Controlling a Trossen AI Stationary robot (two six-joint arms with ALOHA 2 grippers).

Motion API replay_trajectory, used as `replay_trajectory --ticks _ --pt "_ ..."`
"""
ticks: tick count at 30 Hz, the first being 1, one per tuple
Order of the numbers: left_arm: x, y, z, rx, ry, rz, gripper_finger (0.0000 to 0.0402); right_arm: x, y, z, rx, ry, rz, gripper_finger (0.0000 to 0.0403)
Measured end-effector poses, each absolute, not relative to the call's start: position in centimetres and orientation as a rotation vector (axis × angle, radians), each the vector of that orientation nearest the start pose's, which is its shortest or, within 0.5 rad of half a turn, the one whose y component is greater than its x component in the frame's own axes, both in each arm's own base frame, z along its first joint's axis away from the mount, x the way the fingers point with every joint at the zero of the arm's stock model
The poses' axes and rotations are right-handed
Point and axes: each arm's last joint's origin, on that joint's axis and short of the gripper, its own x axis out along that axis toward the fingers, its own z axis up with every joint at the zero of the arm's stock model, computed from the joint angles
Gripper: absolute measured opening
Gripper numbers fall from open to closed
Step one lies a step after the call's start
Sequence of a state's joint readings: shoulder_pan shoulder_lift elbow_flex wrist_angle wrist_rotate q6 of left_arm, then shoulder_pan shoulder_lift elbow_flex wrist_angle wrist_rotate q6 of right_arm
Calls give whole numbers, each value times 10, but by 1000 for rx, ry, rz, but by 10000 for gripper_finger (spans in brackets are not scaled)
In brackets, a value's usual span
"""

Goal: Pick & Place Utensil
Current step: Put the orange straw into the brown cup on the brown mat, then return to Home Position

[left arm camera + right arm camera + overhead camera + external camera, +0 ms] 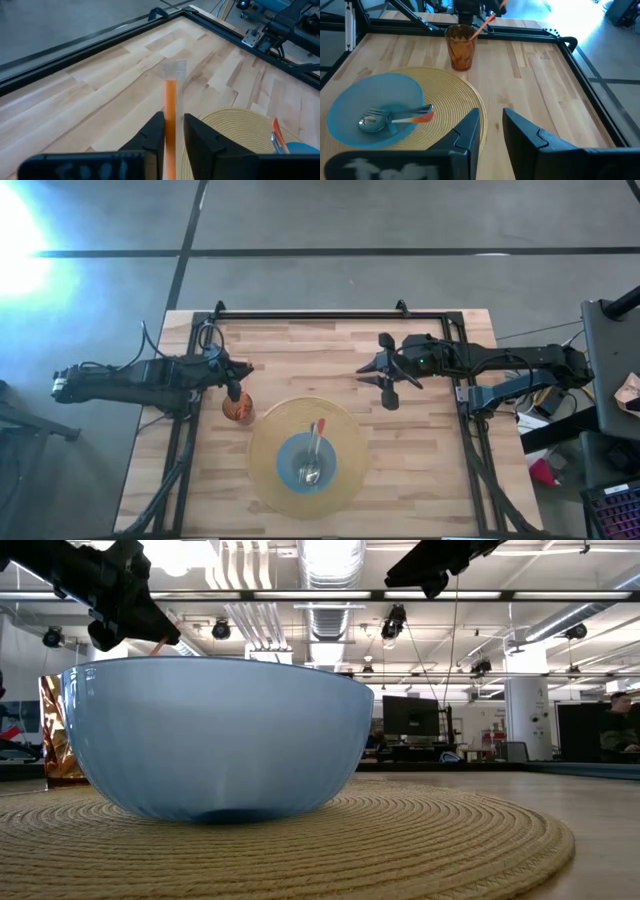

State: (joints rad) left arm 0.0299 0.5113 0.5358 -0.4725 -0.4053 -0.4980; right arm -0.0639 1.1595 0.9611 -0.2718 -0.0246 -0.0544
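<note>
Gripping orange utensil (170, 107), left hand (172, 131) clamped above cup (460, 46); right hand (491, 131) apart, idle

A pale blue bowl (372, 110) is sitting on a straw-yellow mat (345, 470) woven in concentric rings, over a light wood table (430, 450) framed in black. A silver spoon (395, 118) with an orange handle is lying inside, while an amber cup (460, 46) is holding an orange-handled utensil (170, 120).
</note>
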Motion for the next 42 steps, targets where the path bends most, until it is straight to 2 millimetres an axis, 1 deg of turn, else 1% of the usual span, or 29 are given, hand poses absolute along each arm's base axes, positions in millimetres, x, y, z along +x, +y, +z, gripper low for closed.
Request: replay_trajectory --ticks 7,14,19,25,29,35,42 --pt "118 14 258 -408 338 487 103 252 -16 312 -33 471 -26 70" --pt "117 13 264 -410 348 454 129 252 -16 312 -32 471 -26 78" --pt "113 13 270 -410 373 458 131 252 -16 312 -32 471 -26 86" --pt "112 11 269 -448 407 406 131 252 -16 312 -32 471 -26 91" --pt "110 10 267 -480 454 380 128 252 -16 312 -32 471 -26 86" --pt "104 9 267 -525 525 415 127 252 -15 312 -33 471 -26 73" --pt "98 9 272 -552 565 418 126 252 -15 312 -32 471 -26 69"
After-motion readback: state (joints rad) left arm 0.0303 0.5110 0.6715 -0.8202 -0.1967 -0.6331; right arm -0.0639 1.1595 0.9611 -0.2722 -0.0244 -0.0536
